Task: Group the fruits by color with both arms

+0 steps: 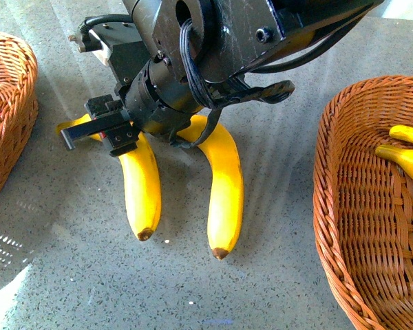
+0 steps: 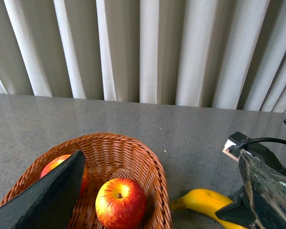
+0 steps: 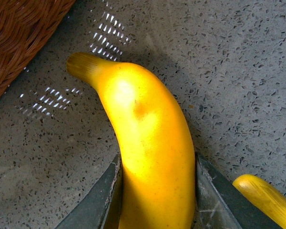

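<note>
The right gripper [image 3: 157, 195] is pinching the left banana [image 1: 142, 189], which is lying on the table [image 1: 69, 275] with another banana [image 1: 225, 185] at its three o'clock. The left gripper [image 2: 50, 193] is hovering over the basketed apples [image 2: 120, 202], and I cannot tell whether it is spread or closed.

The right arm [image 1: 213, 41] covers the upper parts of the left banana [image 1: 142, 189] and right banana [image 1: 226, 185]; a left gripper finger [image 2: 47, 200] hides half an apple [image 2: 55, 164].

Glossy yellow, brown at the tips: left banana [image 1: 141, 185] and right banana [image 1: 225, 185]. Orange-brown weave on the right basket [image 1: 328, 206] and left basket [image 1: 20, 103]. Grey, finely speckled dark and white: the counter [image 1: 89, 275]. Red streaked yellow on the apple [image 2: 120, 202]. Black over the right arm [image 1: 220, 41]. Pale vertical stripes down the curtain [image 2: 157, 47].
</note>
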Robot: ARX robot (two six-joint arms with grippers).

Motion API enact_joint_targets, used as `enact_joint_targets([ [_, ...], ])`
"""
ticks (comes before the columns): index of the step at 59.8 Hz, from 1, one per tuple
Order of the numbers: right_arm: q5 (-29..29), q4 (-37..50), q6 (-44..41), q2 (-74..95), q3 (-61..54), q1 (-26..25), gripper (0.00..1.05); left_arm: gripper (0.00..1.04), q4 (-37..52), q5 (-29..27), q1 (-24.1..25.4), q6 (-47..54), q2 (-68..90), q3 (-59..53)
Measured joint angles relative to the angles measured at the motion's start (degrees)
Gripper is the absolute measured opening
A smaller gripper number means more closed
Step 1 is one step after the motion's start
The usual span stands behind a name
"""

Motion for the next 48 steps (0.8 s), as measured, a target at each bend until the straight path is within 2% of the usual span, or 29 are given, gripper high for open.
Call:
enact_joint_targets([
  [21, -5.09, 4.31, 6.62, -3.48, -4.59, -3.19, 0.33, 0.96, 0.0, 0.0, 0.0, 0.0, 0.0, 0.0],
  [35, -9.35, 8.39, 10.82, -15.87, -11.21, -9.7, 0.33, 0.96, 0.0, 0.0, 0.0, 0.0, 0.0, 0.0],
  [44, -9.64, 9.29, 10.27, -22.01, -16.63, -13.0, 0.33, 0.96, 0.0, 0.0, 0.0, 0.0, 0.0, 0.0],
  [48, -7.52, 10.6, 9.44, -25.29, -20.09, -15.34, 0.33, 0.96, 0.0, 0.0, 0.0, -0.02, 0.0, 0.0],
])
